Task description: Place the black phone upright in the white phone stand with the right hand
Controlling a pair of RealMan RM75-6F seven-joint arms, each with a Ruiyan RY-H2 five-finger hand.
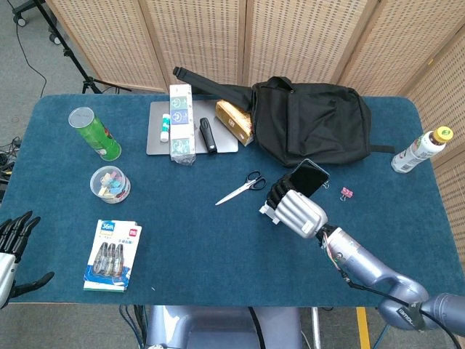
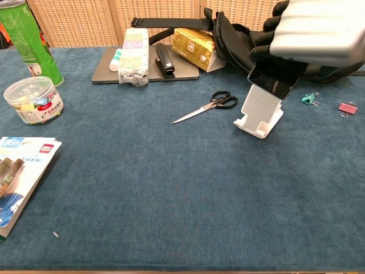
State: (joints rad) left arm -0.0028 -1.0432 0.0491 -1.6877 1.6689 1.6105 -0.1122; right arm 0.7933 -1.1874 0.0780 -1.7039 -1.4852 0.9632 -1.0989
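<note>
Currently the right hand (image 1: 296, 211) grips the flat black phone (image 1: 308, 177), fingers (image 2: 268, 52) wrapped around its body. Phone is tilted, held in the air directly over the white perforated plastic phone stand (image 2: 260, 111); its lower edge sits just at the stand's top, contact cannot be confirmed. Stand rests on the blue felt desk (image 2: 171, 188), near the black-handled scissors (image 2: 207, 105). Left hand (image 1: 11, 247) holds nothing, fingers spread, at the desk's near left edge.
</note>
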